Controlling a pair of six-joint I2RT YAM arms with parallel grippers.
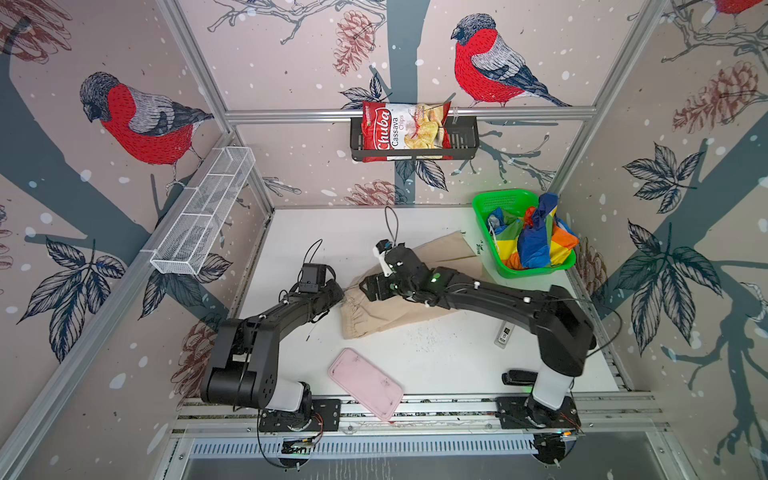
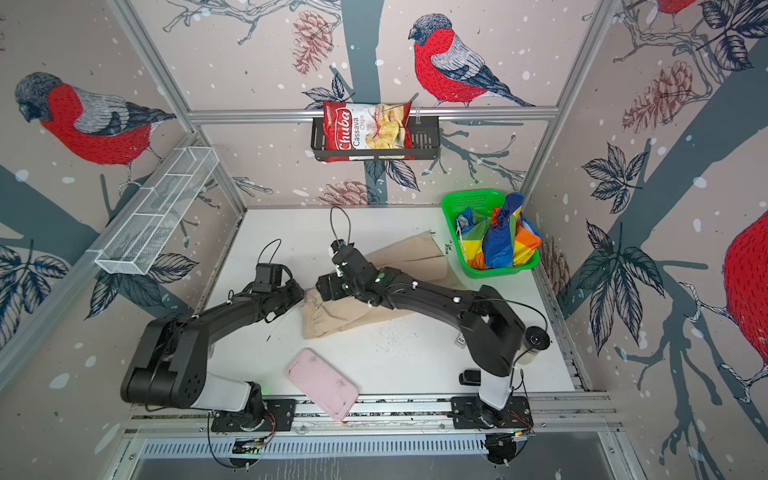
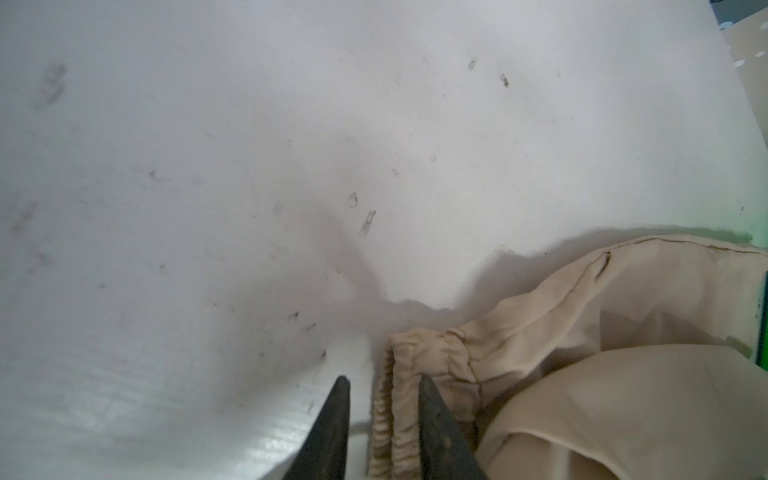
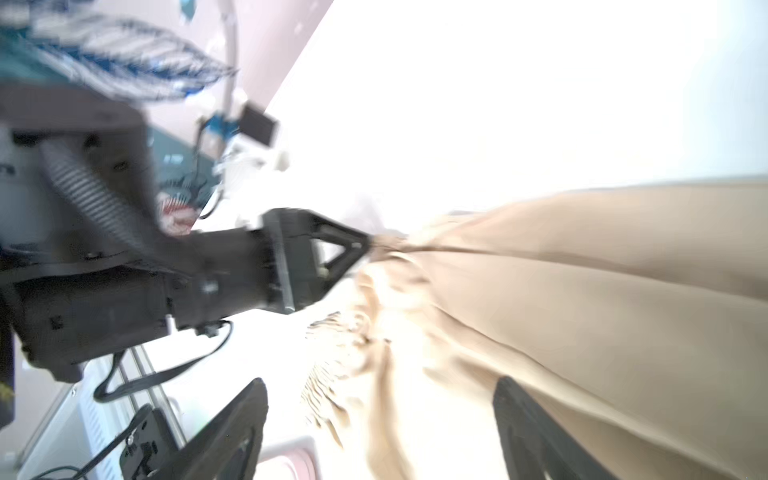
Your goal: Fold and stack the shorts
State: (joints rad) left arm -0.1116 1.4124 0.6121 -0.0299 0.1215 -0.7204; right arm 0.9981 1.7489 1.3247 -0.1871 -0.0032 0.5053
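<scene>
The beige shorts [image 1: 374,320] [image 2: 332,322] lie folded lengthwise on the white table [image 1: 311,232], with the gathered waistband at the near left and the legs running toward the back right. My left gripper [image 1: 344,296] [image 3: 383,380] is at the waistband's corner. Its jaws stand slightly open around the waistband edge, with a gap beside one finger [image 3: 338,415]. My right gripper [image 1: 368,289] [image 4: 380,382] hovers wide open well above the beige cloth [image 4: 582,291], holding nothing. The striped shorts [image 1: 536,241] [image 2: 498,241] sit crumpled in the green basket [image 1: 498,199].
A pink tray [image 1: 365,384] overhangs the table's front edge. A small white object [image 1: 504,334] and a black one [image 1: 517,377] lie near the right arm's base. A white wire basket [image 1: 203,212] hangs on the left wall, and a chips bag [image 1: 405,131] on the back wall.
</scene>
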